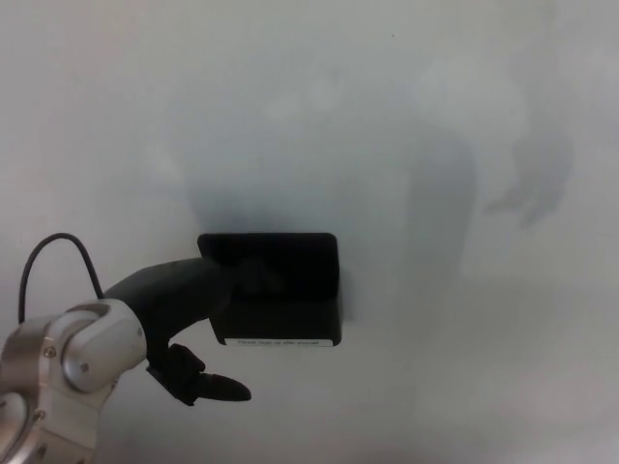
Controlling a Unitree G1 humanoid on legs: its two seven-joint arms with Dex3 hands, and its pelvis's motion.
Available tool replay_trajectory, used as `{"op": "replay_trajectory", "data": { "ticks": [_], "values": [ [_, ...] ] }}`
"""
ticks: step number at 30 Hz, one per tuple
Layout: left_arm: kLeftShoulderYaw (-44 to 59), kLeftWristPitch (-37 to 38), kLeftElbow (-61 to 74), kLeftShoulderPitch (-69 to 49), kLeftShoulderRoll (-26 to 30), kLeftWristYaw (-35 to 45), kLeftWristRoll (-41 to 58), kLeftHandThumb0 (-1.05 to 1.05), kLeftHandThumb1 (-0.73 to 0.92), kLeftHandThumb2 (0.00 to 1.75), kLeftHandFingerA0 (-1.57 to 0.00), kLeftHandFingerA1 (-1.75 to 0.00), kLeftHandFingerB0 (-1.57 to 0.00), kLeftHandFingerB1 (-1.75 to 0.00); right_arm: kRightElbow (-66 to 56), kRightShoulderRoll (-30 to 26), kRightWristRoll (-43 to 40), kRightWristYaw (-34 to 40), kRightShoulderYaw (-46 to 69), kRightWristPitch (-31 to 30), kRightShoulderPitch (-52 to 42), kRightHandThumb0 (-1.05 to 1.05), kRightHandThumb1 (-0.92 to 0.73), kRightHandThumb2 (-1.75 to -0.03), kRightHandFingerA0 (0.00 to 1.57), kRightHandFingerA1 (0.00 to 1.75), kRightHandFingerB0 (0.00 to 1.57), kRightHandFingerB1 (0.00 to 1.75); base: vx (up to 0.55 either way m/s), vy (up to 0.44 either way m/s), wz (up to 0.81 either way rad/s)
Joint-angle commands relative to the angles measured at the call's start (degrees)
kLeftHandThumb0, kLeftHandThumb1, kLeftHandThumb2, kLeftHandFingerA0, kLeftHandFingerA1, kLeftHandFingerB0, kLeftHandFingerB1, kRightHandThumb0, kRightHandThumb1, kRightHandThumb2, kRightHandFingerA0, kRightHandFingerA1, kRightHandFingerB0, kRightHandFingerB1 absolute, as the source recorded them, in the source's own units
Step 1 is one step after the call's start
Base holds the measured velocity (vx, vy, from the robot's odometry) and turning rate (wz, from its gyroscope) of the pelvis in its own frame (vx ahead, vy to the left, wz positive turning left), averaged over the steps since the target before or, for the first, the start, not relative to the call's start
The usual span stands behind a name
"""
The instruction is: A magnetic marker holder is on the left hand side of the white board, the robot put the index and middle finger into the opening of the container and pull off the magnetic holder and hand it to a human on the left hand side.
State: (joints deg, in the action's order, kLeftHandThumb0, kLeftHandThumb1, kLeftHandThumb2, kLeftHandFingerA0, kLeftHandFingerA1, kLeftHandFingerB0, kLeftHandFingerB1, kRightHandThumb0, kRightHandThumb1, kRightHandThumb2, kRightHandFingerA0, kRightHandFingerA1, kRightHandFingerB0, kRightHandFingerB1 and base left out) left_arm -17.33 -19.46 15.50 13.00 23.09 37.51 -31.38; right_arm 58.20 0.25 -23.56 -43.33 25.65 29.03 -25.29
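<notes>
**Left hand engaging the magnetic holder on the whiteboard**

Head view. The left hand (189, 309) is reaching in from the lower left, its silver wrist joint (68, 372) showing with a black cable (58, 246) looping above it. The two thick fingers (208, 280) are running together into the open top of the black magnetic marker holder (280, 290) and are hooking over its near wall; their tips are lying hidden in the dark opening. The thumb (215, 387) is sticking out below the fingers, apart from the holder and touching nothing.

The holder is sitting flat against the whiteboard (435, 116), directly ahead of the fingers. Bare board is lying open above, right of and below the holder's edges. Grey shadows are falling on the board beyond the fingers.

A white label strip (279, 340) is running along the holder's lower edge; its print is too small to read.
</notes>
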Motion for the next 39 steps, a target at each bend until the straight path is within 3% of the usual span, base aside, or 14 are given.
{"op": "replay_trajectory", "data": {
  "ticks": [1, 7, 8, 12, 13, 14, 16, 17, 19, 20, 21, 22, 25, 39],
  "values": [
    [-1.0, -1.8, -2.2, 0.5, 0.9, -0.9, -1.3, -0.59, 0.48, 0.55, -0.21, -0.39, -0.19, -0.31, 0.9, -0.8, -0.8, -0.4, 0.7, 0.2, 0.2, -0.70, -0.69, -0.61, 0.71, 0.51, 0.43, 0.34, 0.00, 0.000, 0.00],
    [-2.7, -1.1, -5.0, 1.1, 0.6, -1.9, -2.0, -0.61, 0.49, 0.55, -0.21, -0.39, -0.19, -0.32, 0.4, -0.5, -0.1, 0.5, 0.3, 2.0, -0.1, -0.68, -0.72, -0.62, 0.69, 0.52, 0.41, 0.33, 0.00, 0.000, 0.00],
    [-3.0, -1.3, -5.4, 1.3, 0.6, -1.9, -2.1, -0.61, 0.49, 0.55, -0.20, -0.38, -0.18, -0.31, 0.3, -0.5, -0.1, 0.6, 0.4, 2.1, -0.1, -0.69, -0.57, -0.98, 0.62, 0.63, 0.33, 0.49, 0.00, 0.000, 0.00],
    [-3.6, -1.8, -5.8, 1.6, 0.7, -2.0, -2.0, -0.61, 0.49, 0.55, -0.20, -0.38, -0.18, -0.31, 0.4, -0.5, -0.2, 0.5, 0.4, 2.1, 0.0, -0.69, -0.57, -0.98, 0.62, 0.63, 0.33, 0.49, 0.00, 0.000, 0.00],
    [-4.5, -2.3, -7.6, 2.7, 0.3, -2.0, -2.6, -0.63, 0.50, 0.55, -0.22, -0.37, -0.19, -0.30, 0.5, -0.6, -0.4, 0.2, 0.4, 1.6, 0.1, -0.69, -0.71, -0.61, 0.69, 0.52, 0.43, 0.33, 0.00, 0.000, 0.00],
    [-5.2, -2.7, -8.9, 3.5, 0.0, -2.0, -3.1, -0.63, 0.50, 0.55, -0.22, -0.37, -0.19, -0.30, 0.6, -0.7, -0.5, 0.0, 0.4, 1.3, 0.2, -0.69, -0.71, -0.61, 0.69, 0.52, 0.43, 0.33, 0.00, 0.000, 0.00],
    [-5.9, -3.0, -11.9, 4.8, -1.0, -2.7, -3.1, -0.32, 0.22, 0.85, -0.11, -0.52, -0.08, -0.50, 0.9, -0.7, -0.2, 0.4, 0.2, 1.3, 0.4, -0.70, -0.70, -0.62, 0.73, 0.52, 0.42, 0.33, 0.00, 0.000, 0.00],
    [-6.2, -3.0, -13.1, 5.5, -1.3, -2.9, -3.1, -0.61, 0.48, 0.55, -0.52, -0.54, -0.20, -0.31, 0.8, -0.6, -0.5, -0.1, 0.3, 1.0, 0.2, -0.69, -0.70, -0.61, 0.75, 0.52, 0.43, 0.34, 0.00, 0.000, 0.00],
    [-6.6, -3.5, -15.0, 6.5, -1.7, -2.9, -3.0, -0.64, 0.40, 0.71, -0.74, -0.84, -0.15, -0.39, 0.5, -0.5, -0.4, 0.1, 0.1, 0.8, 0.1, -0.71, -0.69, -0.61, 0.70, 0.51, 0.41, 0.33, 0.00, 0.000, 0.00],
    [-6.8, -4.1, -16.7, 7.6, -2.3, -2.8, -2.9, -0.64, 0.40, 0.71, -0.74, -0.84, -0.15, -0.39, 0.2, -0.5, 0.0, 0.6, -0.1, 0.7, 0.0, -0.71, -0.69, -0.61, 0.70, 0.51, 0.41, 0.33, 0.00, 0.000, 0.00],
    [-6.9, -4.5, -18.3, 8.6, -2.7, -2.6, -2.6, -0.63, 0.40, 0.72, -0.44, -0.55, -0.12, -0.38, 0.5, -0.5, -0.3, 0.5, 0.0, 0.4, 0.1, -0.71, -0.54, -0.95, 0.62, 0.62, 0.34, 0.48, 0.00, 0.000, 0.00],
    [-7.1, -4.7, -20.7, 10.0, -3.2, -2.4, -2.3, -0.63, 0.40, 0.71, -0.33, -0.50, -0.12, -0.38, 1.1, -0.5, -0.7, 0.1, 0.3, 0.2, 0.3, -0.69, -0.70, -0.62, 0.70, 0.50, 0.42, 0.33, 0.00, 0.000, 0.00],
    [-7.4, -4.8, -23.8, 12.0, -3.9, -2.1, -2.1, -0.59, 0.42, 0.66, -0.22, -0.44, -0.15, -0.36, 1.4, -0.7, -0.8, -0.1, 0.5, 0.4, 0.4, -0.70, -0.69, -0.62, 0.73, 0.52, 0.43, 0.34, 0.00, 0.000, 0.00],
    [-8.2, -0.5, -44.7, 22.6, -7.1, -0.9, 1.3, -0.64, 0.44, 0.54, -0.54, -0.45, -0.24, -0.30, -0.9, -0.1, -0.3, 1.0, -0.3, -0.2, -0.6, -0.70, -0.68, -0.61, 0.73, 0.51, 0.43, 0.33, 0.00, 0.000, 0.01]
  ]
}}
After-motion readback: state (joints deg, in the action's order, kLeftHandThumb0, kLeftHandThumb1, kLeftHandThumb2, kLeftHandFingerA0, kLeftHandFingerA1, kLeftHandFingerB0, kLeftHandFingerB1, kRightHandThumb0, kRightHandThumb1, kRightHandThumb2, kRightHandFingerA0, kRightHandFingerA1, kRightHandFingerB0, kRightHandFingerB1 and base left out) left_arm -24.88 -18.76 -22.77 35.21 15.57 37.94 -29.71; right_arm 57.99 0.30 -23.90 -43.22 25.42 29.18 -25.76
